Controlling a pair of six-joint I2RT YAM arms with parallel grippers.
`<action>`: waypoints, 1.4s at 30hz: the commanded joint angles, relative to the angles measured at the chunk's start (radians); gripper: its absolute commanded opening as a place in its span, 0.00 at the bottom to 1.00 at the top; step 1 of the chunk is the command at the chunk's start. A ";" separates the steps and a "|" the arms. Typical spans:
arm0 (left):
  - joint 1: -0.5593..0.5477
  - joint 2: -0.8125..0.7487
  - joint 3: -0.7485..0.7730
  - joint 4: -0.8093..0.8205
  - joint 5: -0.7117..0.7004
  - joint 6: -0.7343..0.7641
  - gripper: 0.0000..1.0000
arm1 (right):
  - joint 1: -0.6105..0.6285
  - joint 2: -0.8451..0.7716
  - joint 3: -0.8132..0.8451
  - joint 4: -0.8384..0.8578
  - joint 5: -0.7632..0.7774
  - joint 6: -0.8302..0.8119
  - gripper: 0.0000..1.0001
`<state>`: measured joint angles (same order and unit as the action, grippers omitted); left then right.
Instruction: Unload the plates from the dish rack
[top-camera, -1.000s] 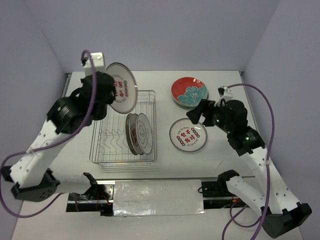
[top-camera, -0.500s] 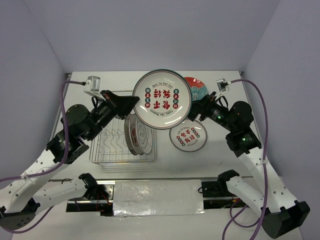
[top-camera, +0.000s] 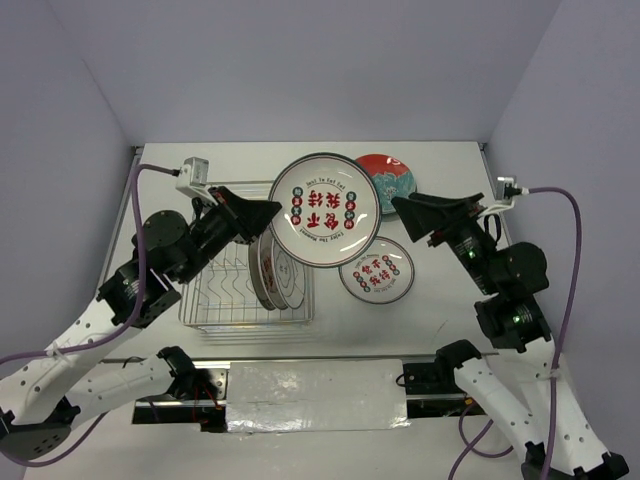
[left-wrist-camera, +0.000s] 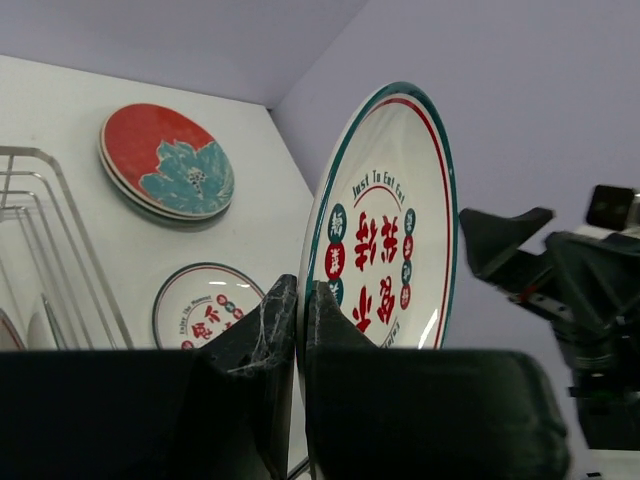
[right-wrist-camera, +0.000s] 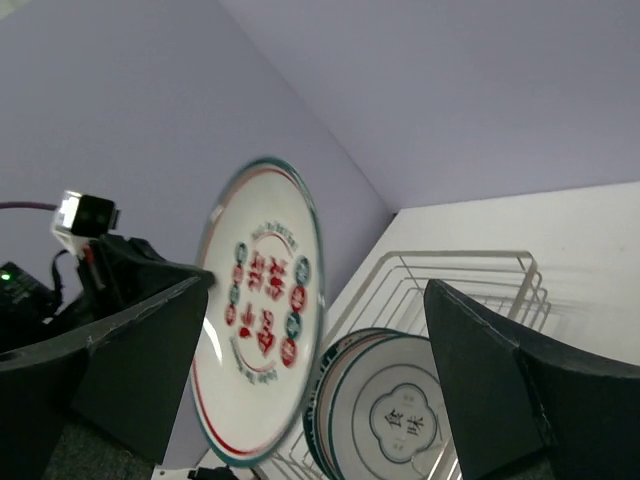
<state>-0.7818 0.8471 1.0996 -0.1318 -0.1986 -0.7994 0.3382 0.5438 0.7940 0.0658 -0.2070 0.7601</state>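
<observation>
Backed off rightward, right gripper (top-camera: 407, 220) gapes empty; left gripper (left-wrist-camera: 303, 300) pinches the raised plate (top-camera: 324, 210) by its rim (clear only wrist-side), near level, face up.

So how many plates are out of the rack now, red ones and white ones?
White round ceramic plates with red characters: 2, the large plate in the left jaws and the small plate on the white table.
Red round ceramic plate with a teal flower: 1 showing; it tops a stack I cannot count.
Total: 3 showing.
</observation>
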 joint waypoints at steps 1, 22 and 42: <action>0.004 -0.017 -0.009 0.081 -0.010 -0.020 0.00 | 0.008 0.137 0.137 -0.067 -0.087 -0.047 0.95; 0.009 0.085 0.026 0.120 0.021 0.043 0.83 | -0.005 0.252 0.036 -0.061 -0.424 -0.100 0.00; 0.007 0.129 0.267 -0.686 -0.251 0.253 0.99 | -0.318 0.581 -0.113 -0.311 -0.172 -0.321 0.00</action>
<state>-0.7734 0.9924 1.3785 -0.7883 -0.4526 -0.5972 0.0254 1.1267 0.6884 -0.3428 -0.3096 0.4732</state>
